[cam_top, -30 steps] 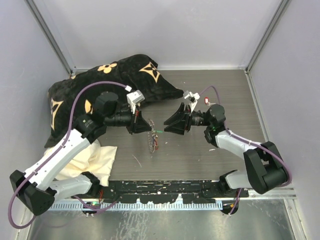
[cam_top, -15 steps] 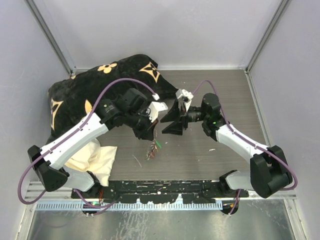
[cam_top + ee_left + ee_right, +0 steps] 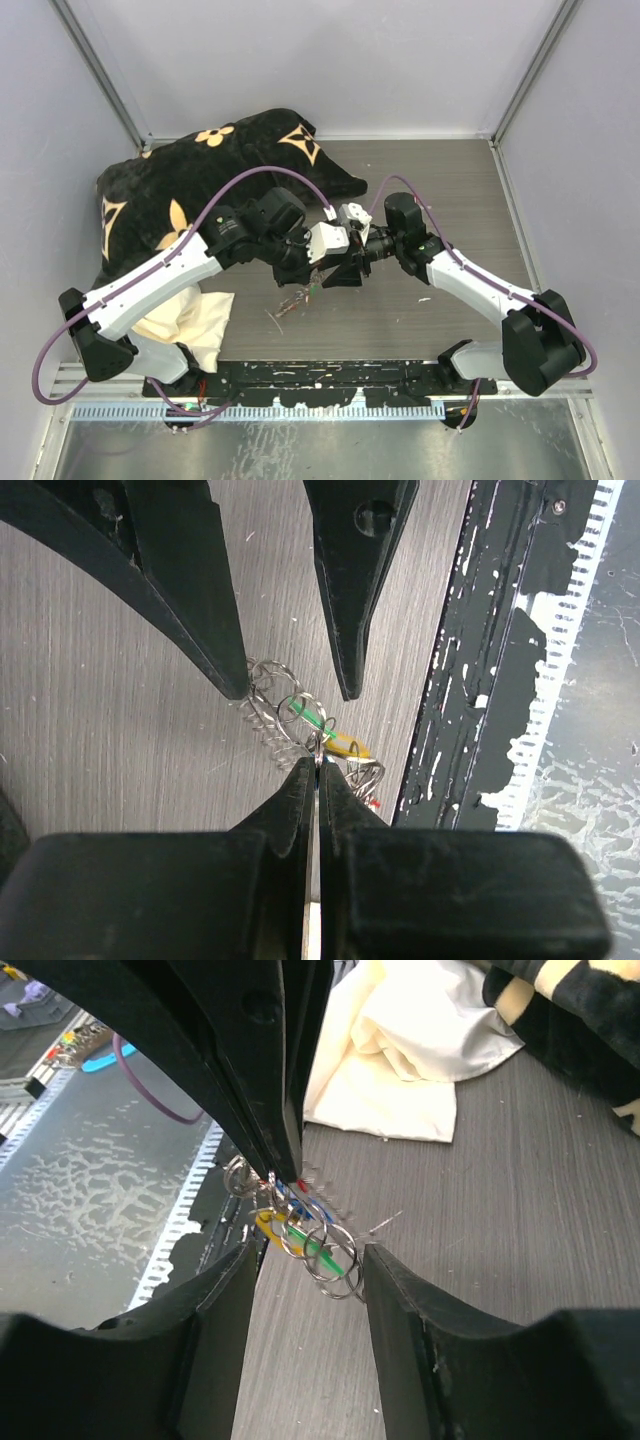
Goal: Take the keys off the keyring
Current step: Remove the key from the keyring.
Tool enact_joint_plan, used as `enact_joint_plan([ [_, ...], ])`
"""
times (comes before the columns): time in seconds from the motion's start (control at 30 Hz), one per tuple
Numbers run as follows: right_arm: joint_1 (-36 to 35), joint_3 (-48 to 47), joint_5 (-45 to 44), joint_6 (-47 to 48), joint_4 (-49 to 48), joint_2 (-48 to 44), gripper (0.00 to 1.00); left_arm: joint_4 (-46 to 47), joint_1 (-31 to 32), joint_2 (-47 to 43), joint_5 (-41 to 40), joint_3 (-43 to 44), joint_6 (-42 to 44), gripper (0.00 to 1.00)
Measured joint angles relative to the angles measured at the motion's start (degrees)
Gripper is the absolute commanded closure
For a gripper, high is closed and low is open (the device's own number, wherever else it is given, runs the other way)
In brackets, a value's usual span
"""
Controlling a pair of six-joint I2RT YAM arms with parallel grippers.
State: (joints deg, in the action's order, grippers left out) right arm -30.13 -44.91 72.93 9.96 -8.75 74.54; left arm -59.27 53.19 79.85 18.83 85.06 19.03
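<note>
- since a second ago both arms have swung in toward each other. the right hand (image 3: 305,1263), then well clear, now sits close against the left hand (image 3: 317,773), just off the near edge of the black cushion with tan flower motifs (image 3: 190,170).
- the silvery coiled-wire keyring (image 3: 262,716) hangs from the left hand over the grey wood-grain counter (image 3: 480,200), on the cushion's near side.
- left hand: fingers pressed tight together, pinching the coil's wire at their tips.
- right hand: part-way open and holding nothing. its two fingers straddle the coil, and i cannot tell whether one tip touches the wire.
- the tiny metal keys with coloured plastic heads (image 3: 300,1222) are all threaded on the keyring, the green-headed key (image 3: 303,711) lying between the right hand's fingers.
- step in hand, as i judge it: lining up to take the keyring over from the left hand.
- next, the right hand should close on the keyring, then the left hand should let go. the springy wire may twist or slip from the pinch.
</note>
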Motion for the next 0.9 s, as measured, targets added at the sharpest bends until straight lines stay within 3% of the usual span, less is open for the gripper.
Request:
enact_joint_plan([
  [0.5, 0.7, -1.7, 1.4, -8.6, -4.0, -0.9, 0.5, 6.1, 0.0, -0.1, 2.2, -2.4, -0.9, 1.0],
  [0.67, 2.2, -6.1, 2.1, -2.5, 4.4, -2.0, 0.49, 7.5, 0.0, -0.4, 2.4, -4.0, -2.1, 1.0],
  [0.8, 2.4, -9.0, 2.3, 5.7, 13.1, -2.7, 0.61, 8.9, 0.0, -0.7, 2.5, -4.9, -3.1, 1.0],
  [0.9, 1.9, -8.9, 2.0, 9.2, 16.9, -2.9, 0.62, 9.8, 0.0, -1.0, 2.8, -5.0, -3.3, 1.0],
])
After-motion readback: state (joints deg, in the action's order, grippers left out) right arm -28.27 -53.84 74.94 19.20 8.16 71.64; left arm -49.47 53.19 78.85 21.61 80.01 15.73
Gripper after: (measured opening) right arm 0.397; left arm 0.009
